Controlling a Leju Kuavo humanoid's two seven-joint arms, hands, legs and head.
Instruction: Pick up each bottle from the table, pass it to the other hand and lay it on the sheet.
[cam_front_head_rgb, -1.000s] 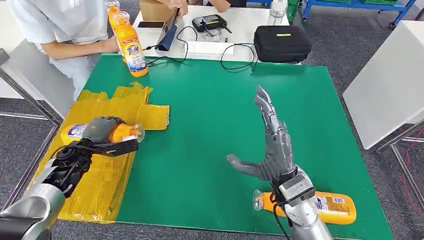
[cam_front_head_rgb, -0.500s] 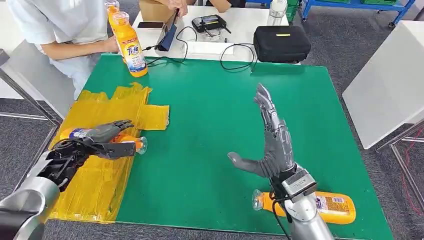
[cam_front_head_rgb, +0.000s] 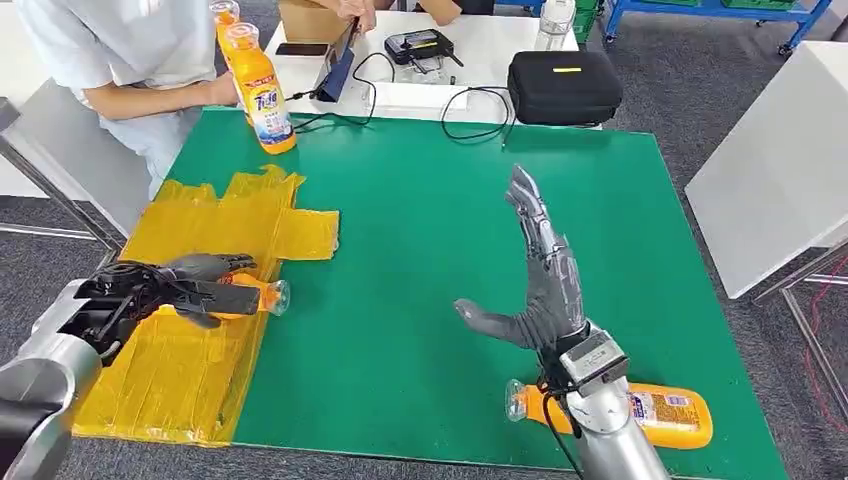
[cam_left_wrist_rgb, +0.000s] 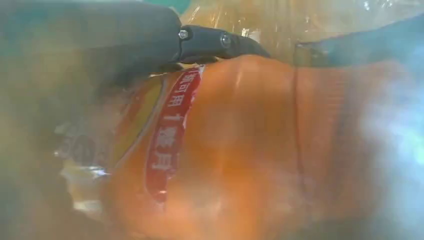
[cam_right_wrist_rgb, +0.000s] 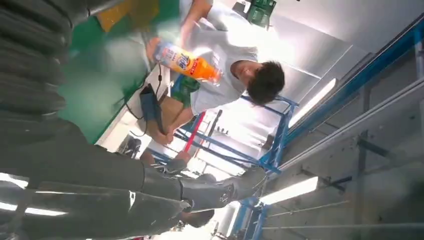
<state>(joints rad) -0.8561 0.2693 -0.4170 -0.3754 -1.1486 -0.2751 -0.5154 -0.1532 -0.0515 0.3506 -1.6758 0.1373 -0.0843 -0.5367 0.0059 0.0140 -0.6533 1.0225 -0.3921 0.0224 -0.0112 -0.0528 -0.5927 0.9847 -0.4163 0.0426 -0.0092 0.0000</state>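
**Bottle on the sheet, release in hand**

The step in hand looks like the laying-down: the left robot hand (cam_front_head_rgb: 195, 285) lies low over the crinkled yellow plastic sheet (cam_front_head_rgb: 200, 215) at the left of the green-topped counter (cam_front_head_rgb: 430, 210); its dark fingers (cam_left_wrist_rgb: 220, 40) are opened out straight beside the orange plastic bottle with the clear cap (cam_front_head_rgb: 262, 296), which lies on its side on the sheet, cap toward the counter's middle; the grasp is loosened, though the fingers touch the bottle in the left wrist view. The right robot hand (cam_front_head_rgb: 540, 275) stands upright over the green surface, fingers spread, thumb out, holding nothing.

The next move, by my judgement, calls for the left fingers to lift off without rolling the bottle off the sheet's edge; then the right robot hand must turn to the second orange bottle (cam_front_head_rgb: 650, 412), lying on its side near the counter's front edge, just beside the right forearm.

The bottle is glossy, translucent orange, with a red-and-white printed label; smooth and round, likely to roll. A person at the far left corner holds an upright orange bottle (cam_front_head_rgb: 262, 95).
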